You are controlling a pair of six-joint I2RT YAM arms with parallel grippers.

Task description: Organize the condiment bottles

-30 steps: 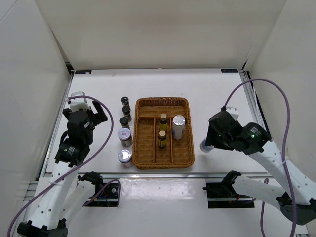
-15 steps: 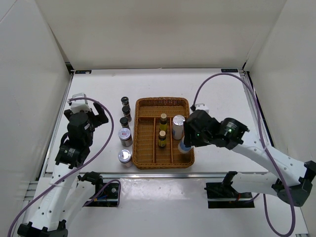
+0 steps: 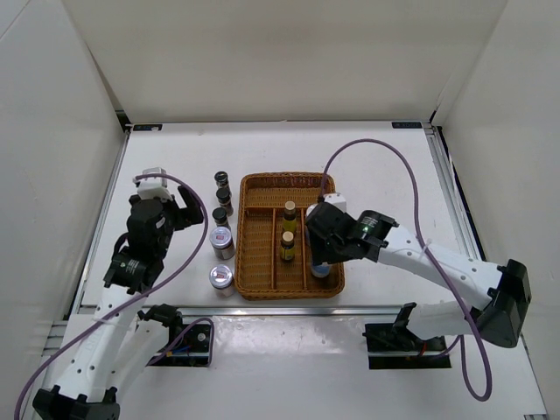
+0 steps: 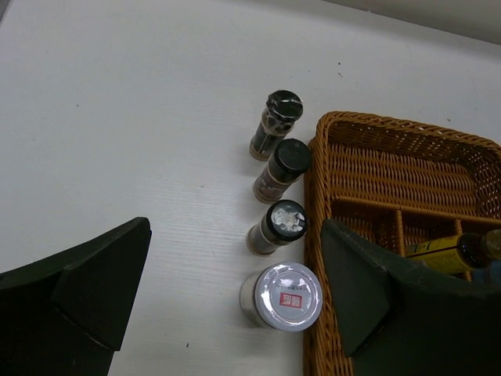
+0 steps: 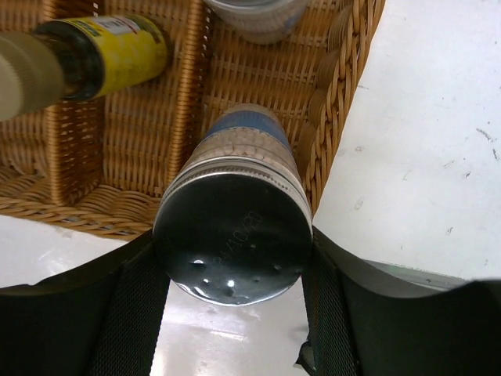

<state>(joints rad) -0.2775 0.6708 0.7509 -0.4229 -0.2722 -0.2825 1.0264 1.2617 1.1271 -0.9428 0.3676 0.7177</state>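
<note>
My right gripper (image 5: 232, 270) is shut on a tall white cylinder with a blue label and silver cap (image 5: 232, 227). It holds it upright in the near end of the wicker tray's (image 3: 289, 178) right compartment (image 3: 322, 268). Another white cylinder (image 5: 254, 14) stands just beyond it. Two amber bottles (image 3: 290, 211) (image 3: 287, 245) stand in the middle compartment. Left of the tray, three dark black-capped bottles (image 4: 278, 121) (image 4: 283, 166) (image 4: 278, 223) and a silver-lidded jar (image 4: 286, 296) stand in a row. A second jar (image 3: 221, 277) is nearer. My left gripper (image 4: 235, 229) hangs open left of the row.
The tray's right rim (image 5: 337, 117) runs close beside the held cylinder. The tray's left wall (image 4: 313, 204) lies just right of the bottle row. Bare white table (image 3: 394, 192) spreads right of the tray; white walls enclose three sides.
My right arm has swung left, carrying the white cylinder from the table right of the tray into the right compartment. My left gripper has edged right, toward the bottle row.
</note>
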